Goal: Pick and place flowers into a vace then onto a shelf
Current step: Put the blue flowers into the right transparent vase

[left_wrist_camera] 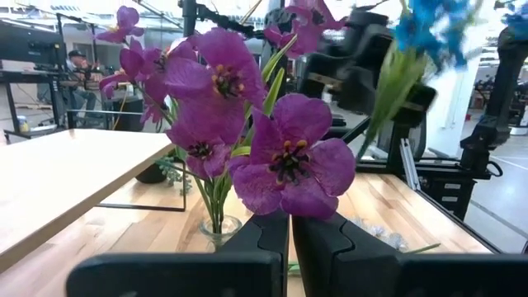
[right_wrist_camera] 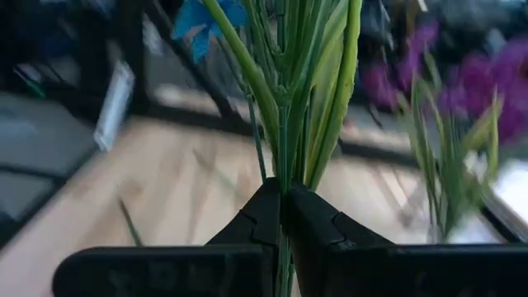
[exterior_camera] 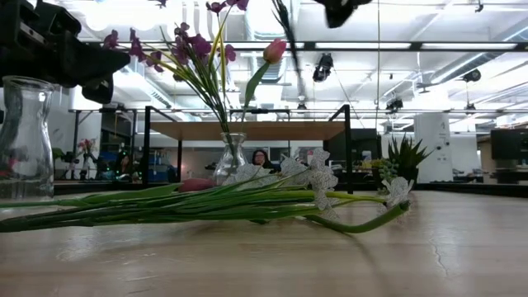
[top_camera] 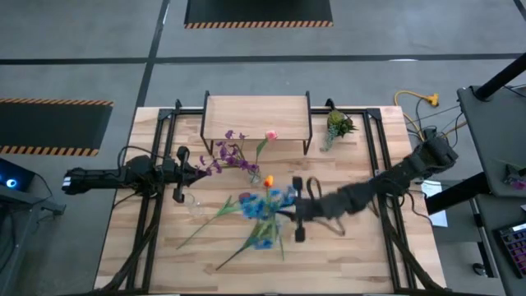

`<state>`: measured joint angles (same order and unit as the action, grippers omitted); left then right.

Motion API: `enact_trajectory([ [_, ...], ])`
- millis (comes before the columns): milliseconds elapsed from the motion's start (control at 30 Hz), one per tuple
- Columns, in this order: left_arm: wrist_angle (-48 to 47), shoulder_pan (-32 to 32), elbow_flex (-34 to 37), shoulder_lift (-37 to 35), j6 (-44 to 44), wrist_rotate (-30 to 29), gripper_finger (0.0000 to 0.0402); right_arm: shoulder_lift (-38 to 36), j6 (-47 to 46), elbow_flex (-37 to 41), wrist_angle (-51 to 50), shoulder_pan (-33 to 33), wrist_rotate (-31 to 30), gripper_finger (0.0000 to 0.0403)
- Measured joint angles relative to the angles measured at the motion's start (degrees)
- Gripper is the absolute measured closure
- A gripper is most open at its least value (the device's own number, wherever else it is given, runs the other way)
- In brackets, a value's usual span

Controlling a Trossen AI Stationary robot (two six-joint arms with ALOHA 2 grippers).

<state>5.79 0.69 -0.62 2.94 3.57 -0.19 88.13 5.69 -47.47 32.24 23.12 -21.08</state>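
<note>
A clear vase [top_camera: 256, 176] stands in front of the shelf [top_camera: 257, 117] and holds purple and pink flowers [top_camera: 233, 154]. My left gripper [top_camera: 187, 170] is shut, level with those purple heads [left_wrist_camera: 290, 167], which stand right in front of its fingertips [left_wrist_camera: 289, 227]. Whether it touches them I cannot tell. My right gripper [top_camera: 288, 212] is shut on a blue flower [top_camera: 267, 204] above mid-table. More long-stemmed flowers [exterior_camera: 206, 202] with bluish-white heads lie flat on the table beneath it. An empty glass carafe [exterior_camera: 25, 136] stands near the left arm. My right gripper pinches the blue flower's bundle of green stems and leaves [right_wrist_camera: 285, 157] between its two fingers [right_wrist_camera: 326, 227]. It comes level from the table's right, with the fingers across the stems. The flower is lifted clear of the table, and its blue head [right_wrist_camera: 198, 21] lies beyond the fingertips.
A short green-yellow sprig in a small vase [top_camera: 336, 127] stands to the right of the shelf. Black rails [top_camera: 374, 156] run along both sides of the table. Bare wood shows along the near edge [top_camera: 345, 263]. A person [exterior_camera: 262, 158] sits far behind the table.
</note>
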Motion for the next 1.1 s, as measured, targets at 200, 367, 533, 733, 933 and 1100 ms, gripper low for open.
enact_trajectory([
  [200,1.25,-0.01,0.00,-0.02,-0.01,0.00,0.0402,-0.03,4.79,5.97,20.60,-10.26,12.86,0.0394],
  [367,1.21,-0.02,0.00,0.00,-0.01,0.00,0.0402,-0.01,3.13,5.47,21.71,-15.03,13.61,0.0394],
  [533,1.28,-0.01,0.00,0.00,-0.01,0.00,0.0402,0.41,2.26,3.70,22.46,-16.62,13.57,0.0394],
  [733,0.10,-0.01,0.01,0.06,-0.02,0.01,0.0402,4.90,4.66,2.89,26.09,-17.47,12.70,0.0394],
  [933,1.19,0.00,-0.11,0.00,-0.02,0.00,0.0402,10.29,6.61,1.79,35.21,-19.68,12.11,0.0394],
  [1100,1.16,0.00,-0.11,0.05,-0.02,0.00,0.0402,11.38,4.65,0.66,35.18,-20.66,12.01,0.0394],
])
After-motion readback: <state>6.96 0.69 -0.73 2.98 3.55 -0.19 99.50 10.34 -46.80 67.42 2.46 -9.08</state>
